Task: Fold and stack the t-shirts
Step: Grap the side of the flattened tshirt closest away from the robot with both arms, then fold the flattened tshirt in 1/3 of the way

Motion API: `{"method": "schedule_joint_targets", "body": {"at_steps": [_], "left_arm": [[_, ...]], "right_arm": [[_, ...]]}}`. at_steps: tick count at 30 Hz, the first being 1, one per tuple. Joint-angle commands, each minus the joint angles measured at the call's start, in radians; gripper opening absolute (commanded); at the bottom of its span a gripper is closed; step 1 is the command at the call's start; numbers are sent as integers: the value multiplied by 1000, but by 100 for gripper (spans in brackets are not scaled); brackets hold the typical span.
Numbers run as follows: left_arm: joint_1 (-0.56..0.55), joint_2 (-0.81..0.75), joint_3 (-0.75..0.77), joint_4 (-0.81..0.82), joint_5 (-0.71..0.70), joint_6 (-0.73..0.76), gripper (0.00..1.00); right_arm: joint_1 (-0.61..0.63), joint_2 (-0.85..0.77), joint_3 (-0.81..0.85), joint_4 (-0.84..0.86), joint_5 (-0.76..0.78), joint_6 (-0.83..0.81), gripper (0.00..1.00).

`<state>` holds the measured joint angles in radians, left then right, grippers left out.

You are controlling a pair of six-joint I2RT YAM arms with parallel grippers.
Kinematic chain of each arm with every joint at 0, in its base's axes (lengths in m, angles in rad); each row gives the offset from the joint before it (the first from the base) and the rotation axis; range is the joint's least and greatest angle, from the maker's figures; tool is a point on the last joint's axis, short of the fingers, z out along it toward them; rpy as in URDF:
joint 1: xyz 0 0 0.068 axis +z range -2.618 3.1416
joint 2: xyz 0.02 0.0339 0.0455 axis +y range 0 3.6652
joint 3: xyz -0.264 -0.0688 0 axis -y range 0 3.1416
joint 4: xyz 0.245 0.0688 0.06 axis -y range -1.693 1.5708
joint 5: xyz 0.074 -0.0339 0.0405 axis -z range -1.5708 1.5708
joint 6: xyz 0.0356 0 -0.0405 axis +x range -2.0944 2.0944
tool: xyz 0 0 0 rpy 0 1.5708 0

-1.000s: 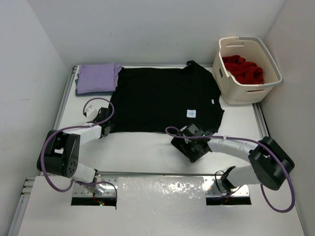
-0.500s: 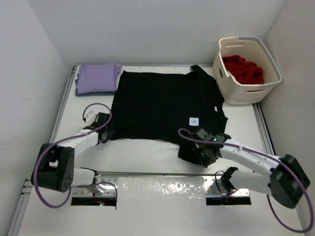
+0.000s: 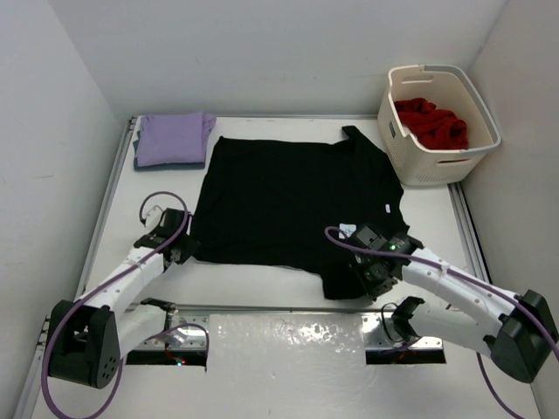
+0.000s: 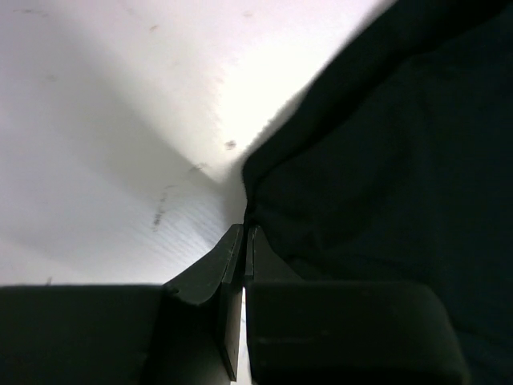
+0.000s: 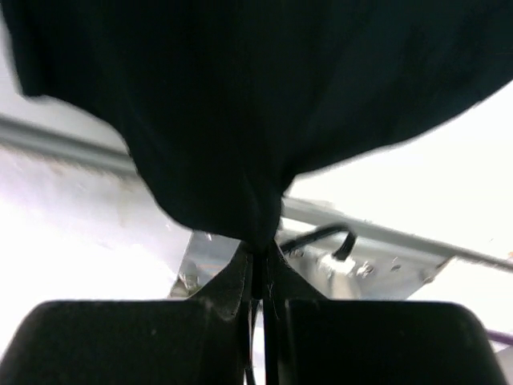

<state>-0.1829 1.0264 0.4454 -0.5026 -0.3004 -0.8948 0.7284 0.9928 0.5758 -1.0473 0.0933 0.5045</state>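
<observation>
Black cloth t-shirt [image 3: 288,201] — plain, soft, far wider than either gripper — lies spread over the middle of the white table [image 3: 253,284], mostly flat. Its far right sleeve points toward the cream plastic laundry basket [image 3: 437,166], which stands at the far right corner just beside the shirt. Whether the two touch cannot be told.

Left gripper [image 3: 179,247]: at the near left corner of the shirt, low over the table. The wrist view shows both fingers pressed together, with the cloth edge running into the seam between the tips, so it is pinching the hem corner. The cloth to the right of the fingers lies slightly rumpled on the table surface.

Right gripper [image 3: 374,272]: at the near right corner of the shirt. Its fingers are pressed together, with a gather of black cloth clamped between the tips. In the wrist view the cloth fans out from the pinch. From above, this corner is bunched and doubled over itself toward the near table edge, unlike the flat remainder.

Other shirts: a folded lavender purple shirt [image 3: 175,137] at the far left corner lies on a teal-blue shirt [image 3: 166,164], of which only a thin edge shows. A crumpled red shirt [image 3: 432,122] sits inside the basket.
</observation>
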Motion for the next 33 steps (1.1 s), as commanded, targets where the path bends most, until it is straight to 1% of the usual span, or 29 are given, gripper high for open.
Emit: {"method": "schedule_joint_targets", "body": {"at_steps": [1, 2, 3, 4, 6, 7, 9, 12, 16, 18, 26, 33], "left_arm": [[8, -14, 44, 81, 38, 4, 0], [8, -9, 52, 97, 47, 0, 0], [8, 6, 55, 136, 52, -3, 0], [8, 17, 58, 150, 58, -7, 0], [8, 53, 71, 203, 84, 0, 0], [8, 69, 82, 214, 83, -1, 0], [8, 116, 136, 229, 70, 2, 0], [10, 179, 199, 268, 41, 7, 0], [10, 271, 315, 285, -2, 10, 0], [11, 317, 348, 295, -12, 13, 0], [23, 463, 496, 289, -94, 23, 0], [33, 587, 611, 289, -117, 37, 0]], "right_arm": [[-30, 38, 113, 111, 78, -43, 0], [-50, 43, 122, 131, 79, -56, 0], [-72, 44, 133, 176, 47, -67, 0], [-124, 44, 140, 191, 36, -78, 0], [-177, 50, 151, 234, 14, -101, 0], [-226, 50, 159, 246, -7, -106, 0], [-262, 69, 189, 276, -24, -130, 0], [-313, 118, 254, 277, 17, -161, 0], [-429, 159, 308, 319, 5, -190, 0], [-480, 196, 343, 323, 2, -198, 0], [-593, 320, 430, 403, -32, -224, 0], [-638, 417, 496, 444, 0, -241, 0]]}}
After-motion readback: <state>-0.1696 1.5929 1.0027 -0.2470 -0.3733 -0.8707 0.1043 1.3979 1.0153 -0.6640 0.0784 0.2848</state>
